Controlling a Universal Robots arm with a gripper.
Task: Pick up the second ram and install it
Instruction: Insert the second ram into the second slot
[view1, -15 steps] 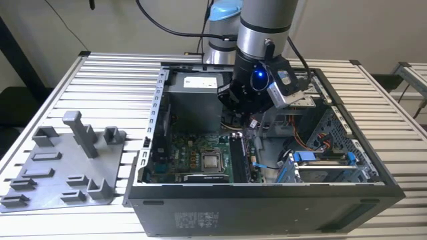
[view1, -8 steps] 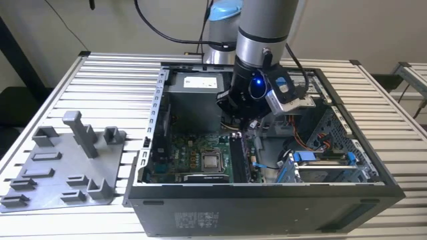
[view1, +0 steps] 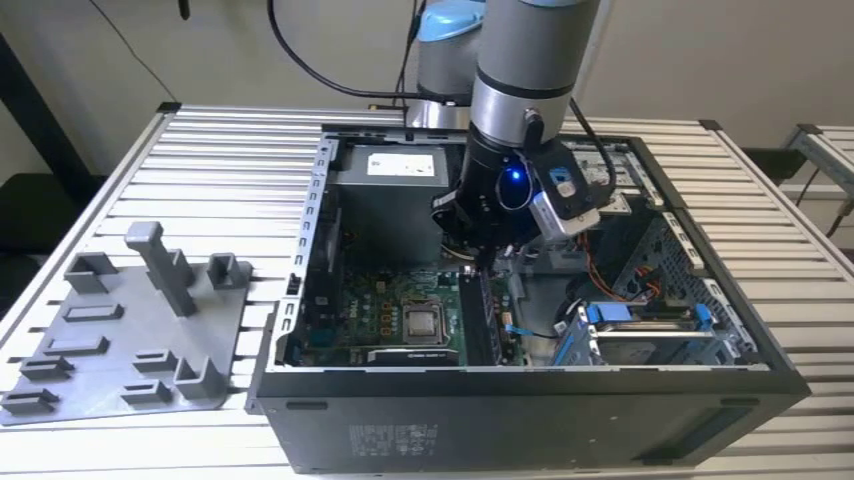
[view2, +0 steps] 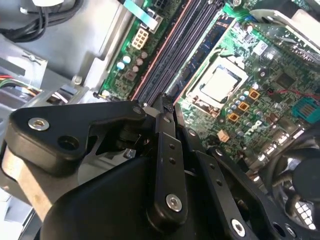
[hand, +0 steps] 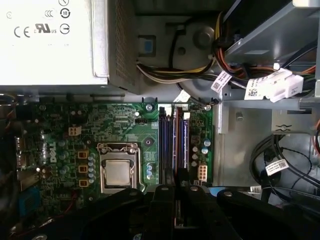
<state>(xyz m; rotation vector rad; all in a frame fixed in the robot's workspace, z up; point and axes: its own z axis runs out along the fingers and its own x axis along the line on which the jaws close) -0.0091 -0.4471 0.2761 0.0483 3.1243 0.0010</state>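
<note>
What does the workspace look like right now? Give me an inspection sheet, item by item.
Surface: slatted metal table bearing an open computer case.
Job's things: second ram cannot be told from the memory slots beside the processor socket.
Clutter: grey fixture tray, on the exterior view's left of the case.
Grippers: end effector inside the case, over the memory slots.
Cables: wire bundle by the power supply; black cables near the arm.
Surroundings: pale wall behind.

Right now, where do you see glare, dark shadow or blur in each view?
Exterior view: the case interior lies in shadow. First wrist view: the power supply glares white. Second wrist view: the hand looks dark and near, but sharp.
</note>
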